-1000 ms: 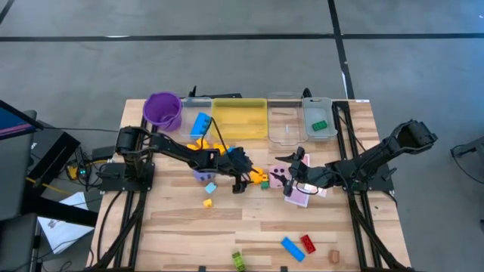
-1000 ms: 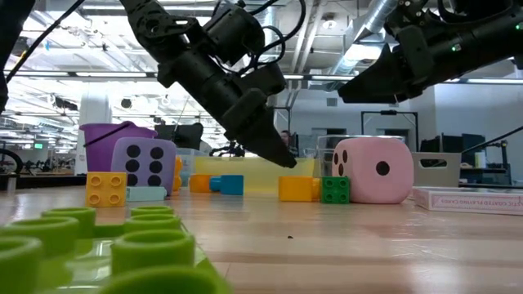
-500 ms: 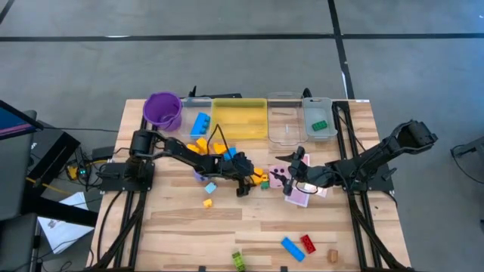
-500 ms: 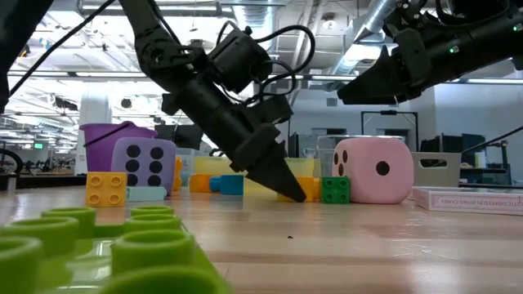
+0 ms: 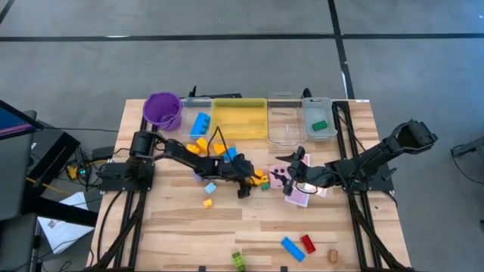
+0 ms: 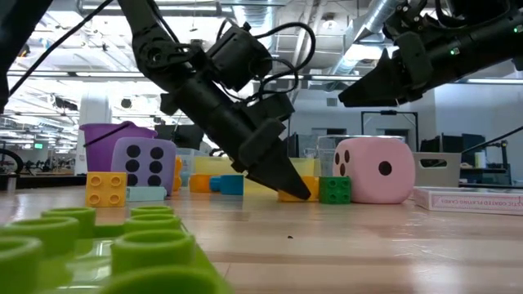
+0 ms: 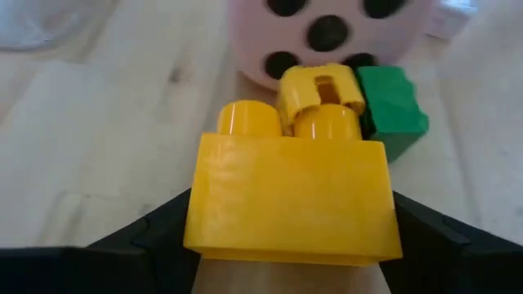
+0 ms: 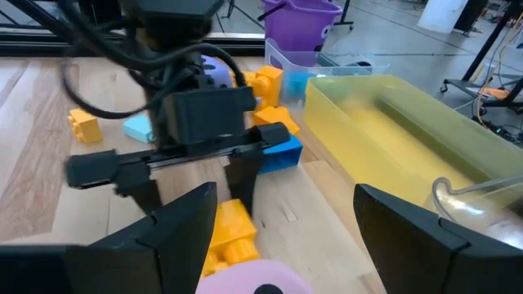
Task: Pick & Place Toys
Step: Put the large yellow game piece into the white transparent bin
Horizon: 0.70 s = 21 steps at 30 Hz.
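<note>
My left gripper (image 5: 246, 183) is down at mid-table, shut on a yellow block (image 7: 290, 200). Beyond that block sit a second yellow piece (image 7: 320, 86), a green block (image 7: 392, 110) and the pink dotted die (image 6: 372, 170). In the low view the gripper's tips (image 6: 298, 189) stand at table level in front of the yellow block (image 6: 288, 194). My right gripper (image 5: 293, 174) hovers open above the pink die (image 5: 281, 177), with nothing between its fingers (image 8: 184, 212). The pink cards (image 6: 470, 198) lie flat on the table to the right. The purple die (image 6: 145, 165) stands on the left. My left gripper pinches the yellow block between its two fingers, one on each short end (image 7: 200, 208). The fingers slant down from the table's left side. The block lies on its side, its studs toward the pink die.
Along the far edge stand a purple cup (image 5: 162, 109), a clear tray with a blue block (image 5: 200, 122), a yellow tray (image 5: 240, 119) and clear trays, one holding a green block (image 5: 319, 125). Loose blocks lie near the front edge (image 5: 293, 248). A big green block (image 6: 98, 253) fills the low view's foreground.
My left gripper has sunk toward the table and come in on the yellow block beside the green one; its tips now stand at table level. My right gripper has kept still above the pink die.
</note>
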### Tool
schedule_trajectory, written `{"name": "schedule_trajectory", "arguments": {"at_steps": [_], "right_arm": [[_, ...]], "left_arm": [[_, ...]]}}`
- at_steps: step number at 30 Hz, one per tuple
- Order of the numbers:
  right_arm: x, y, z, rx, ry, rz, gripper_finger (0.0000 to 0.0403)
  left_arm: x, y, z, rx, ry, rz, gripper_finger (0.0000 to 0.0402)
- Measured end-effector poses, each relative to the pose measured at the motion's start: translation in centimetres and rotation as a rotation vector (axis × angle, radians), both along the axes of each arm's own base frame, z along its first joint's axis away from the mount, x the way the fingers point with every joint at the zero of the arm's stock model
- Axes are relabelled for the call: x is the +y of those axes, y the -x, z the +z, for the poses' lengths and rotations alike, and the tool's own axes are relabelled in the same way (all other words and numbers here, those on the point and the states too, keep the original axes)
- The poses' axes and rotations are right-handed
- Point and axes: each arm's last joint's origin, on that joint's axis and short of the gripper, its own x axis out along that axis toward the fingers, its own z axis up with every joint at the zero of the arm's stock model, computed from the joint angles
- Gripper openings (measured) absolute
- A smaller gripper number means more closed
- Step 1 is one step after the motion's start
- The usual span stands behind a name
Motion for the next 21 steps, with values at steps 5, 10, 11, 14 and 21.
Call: {"name": "schedule_trajectory", "arguments": {"at_steps": [5,10,11,14,21], "right_arm": [[0.0,0.0,0.0,-0.003,-0.005,-0.001,0.0282],[0.0,0.0,0.0,-0.004,-0.006,-0.002,0.0282],[0.0,0.0,0.0,-0.005,-0.009,-0.003,0.0282],[0.0,0.0,0.0,-0.006,-0.011,-0.004,0.0282],[0.0,0.0,0.1,-0.017,-0.017,-0.005,0.0282]], "left_arm": [[-0.2,0.4,2.7,-0.048,0.013,-0.01,0.0279],[0.4,2.1,8.2,-0.071,-0.123,0.062,0.0279],[0.6,2.8,9.2,-0.063,-0.162,0.089,0.0279],[1.3,4.7,13.0,-0.099,-0.23,0.187,0.0279],[3.6,9.2,17.9,-0.095,-0.344,0.412,0.0279]]}}
